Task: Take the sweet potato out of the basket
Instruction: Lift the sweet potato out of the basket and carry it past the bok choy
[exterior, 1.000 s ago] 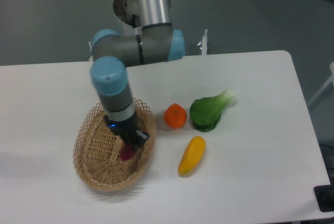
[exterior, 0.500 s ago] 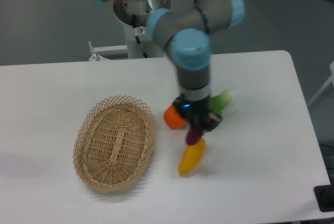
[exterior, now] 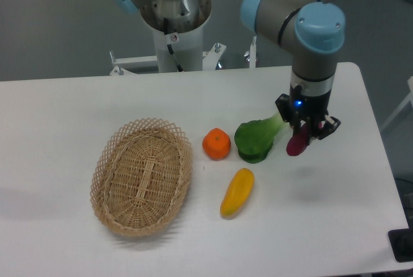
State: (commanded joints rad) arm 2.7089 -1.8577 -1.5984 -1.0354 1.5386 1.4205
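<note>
My gripper point(exterior: 304, 136) is shut on the small magenta-purple sweet potato point(exterior: 298, 143) and holds it above the table at the right, just right of the green leafy vegetable. The oval tan wicker basket point(exterior: 106, 174) lies at the left of the table with nothing in it, far from the gripper.
A round orange fruit point(exterior: 216, 144), a green leafy vegetable point(exterior: 257, 137) and a yellow-orange elongated vegetable point(exterior: 237, 192) lie between the basket and the gripper. The arm's base column point(exterior: 175, 31) stands behind the table. The table's right edge is close to the gripper.
The gripper lifted the sweet potato out of the basket and carried it right, past the orange fruit and yellow vegetable, to beyond the green vegetable. The basket is now empty.
</note>
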